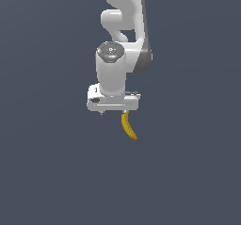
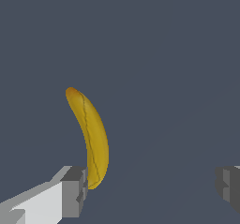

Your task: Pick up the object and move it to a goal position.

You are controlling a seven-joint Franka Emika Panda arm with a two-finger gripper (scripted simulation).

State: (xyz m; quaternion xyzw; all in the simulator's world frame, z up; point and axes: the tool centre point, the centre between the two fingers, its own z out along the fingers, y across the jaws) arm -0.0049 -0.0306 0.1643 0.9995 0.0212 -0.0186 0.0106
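Note:
The object, a small curved yellow banana (image 1: 128, 127) with a brownish tip, lies on the dark grey floor. It sticks out from under the white gripper (image 1: 113, 104) toward the bottom of the exterior view. In the wrist view the banana (image 2: 92, 138) has one end right beside the inner face of one grey finger (image 2: 75, 190). The other finger (image 2: 228, 185) stands far off across a wide gap. The gripper (image 2: 152, 188) is open, with nothing clamped between its fingers. In the exterior view the fingertips just show below the hand.
The white arm (image 1: 123, 40) rises behind the hand toward the top of the exterior view. All around is plain dark grey floor (image 1: 52, 163); no goal marker or other object shows.

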